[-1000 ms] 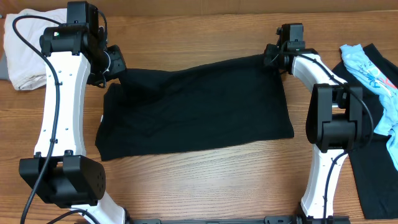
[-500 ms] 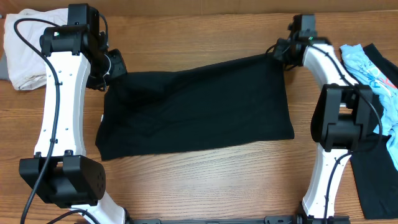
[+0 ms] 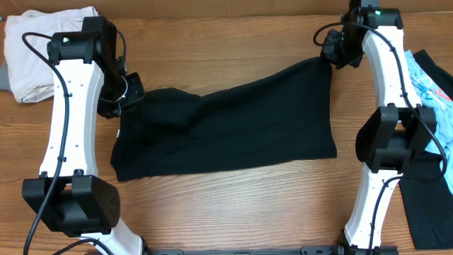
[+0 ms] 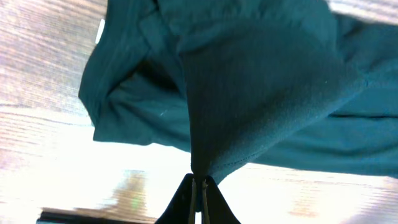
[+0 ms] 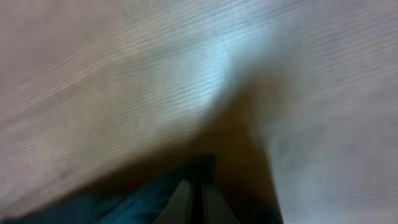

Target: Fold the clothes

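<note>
Black garment: the black garment (image 3: 226, 124) is spread across the middle of the bench (image 3: 233, 205), with its long side running left to right. Its near edge lies flat on the wood, and its two far corners are drawn up and outward.
Left arm: the left arm (image 3: 67, 106) is stretched along the left side of the bench and ends at the garment's far left corner.
Left jaws: the left jaws are pressed together on that corner. In the left wrist view the fabric (image 4: 261, 93) is gathered into a point that is pinched between the tips.
Label: a small white label (image 4: 100, 31) is seen at the garment's edge in the left wrist view.
Folds: loose creases are bunched in the cloth just beside the left jaws, while the right half is pulled smoother.
Right arm: the right arm (image 3: 389, 78) is reached toward the far edge of the bench, at the garment's far right corner.
Right jaws: the right jaws are closed together. The right wrist view is badly blurred, and only dark cloth (image 5: 124, 205) is made out beside the tips. From overhead the corner is seen drawn taut up to them, so it is taken as clamped.
Cream garment: a cream garment (image 3: 35, 53) is heaped at the far left corner of the bench, well apart from the black one.
Light blue printed garment: a light blue printed garment (image 3: 428, 78) is laid at the right edge, behind the right arm.
Black piece: another black piece (image 3: 428, 205) lies under and nearer than the blue one, and is partly cut off by the frame.
</note>
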Controlling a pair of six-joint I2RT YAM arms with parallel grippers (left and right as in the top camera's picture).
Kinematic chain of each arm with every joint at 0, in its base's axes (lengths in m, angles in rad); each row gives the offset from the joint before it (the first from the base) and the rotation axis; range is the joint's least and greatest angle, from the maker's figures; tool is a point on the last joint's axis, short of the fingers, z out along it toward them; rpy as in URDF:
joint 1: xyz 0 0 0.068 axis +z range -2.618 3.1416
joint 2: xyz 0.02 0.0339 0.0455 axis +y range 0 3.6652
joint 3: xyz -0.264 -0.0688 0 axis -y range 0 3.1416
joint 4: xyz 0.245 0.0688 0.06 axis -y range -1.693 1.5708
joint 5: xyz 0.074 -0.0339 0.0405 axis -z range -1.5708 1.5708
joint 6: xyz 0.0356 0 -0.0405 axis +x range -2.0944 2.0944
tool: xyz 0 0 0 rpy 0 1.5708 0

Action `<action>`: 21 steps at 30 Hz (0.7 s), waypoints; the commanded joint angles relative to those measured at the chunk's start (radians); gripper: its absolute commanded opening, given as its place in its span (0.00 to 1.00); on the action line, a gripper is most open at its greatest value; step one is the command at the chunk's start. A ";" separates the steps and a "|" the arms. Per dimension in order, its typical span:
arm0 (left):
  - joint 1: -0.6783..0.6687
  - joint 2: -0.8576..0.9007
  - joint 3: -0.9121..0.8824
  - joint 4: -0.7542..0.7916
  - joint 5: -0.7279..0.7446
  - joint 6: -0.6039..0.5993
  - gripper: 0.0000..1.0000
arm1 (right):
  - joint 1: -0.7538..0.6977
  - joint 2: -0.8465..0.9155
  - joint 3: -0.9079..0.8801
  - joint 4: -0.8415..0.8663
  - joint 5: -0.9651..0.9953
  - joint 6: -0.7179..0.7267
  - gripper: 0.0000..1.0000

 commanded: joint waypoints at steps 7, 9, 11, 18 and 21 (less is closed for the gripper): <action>0.012 -0.008 -0.068 -0.001 -0.019 0.029 0.04 | -0.010 -0.033 0.028 -0.205 0.088 0.016 0.04; 0.012 -0.008 -0.071 -0.017 -0.019 0.038 0.04 | -0.010 -0.035 0.028 -0.260 0.087 0.037 0.04; 0.012 -0.008 -0.081 -0.027 -0.021 0.038 0.04 | -0.010 -0.038 0.028 -0.299 0.088 0.037 0.04; 0.012 -0.009 -0.173 -0.048 -0.072 0.037 0.04 | -0.006 -0.070 0.023 -0.380 0.127 0.037 0.04; 0.012 -0.010 -0.216 -0.047 -0.096 0.033 0.04 | -0.006 -0.109 0.012 -0.380 0.128 0.037 0.04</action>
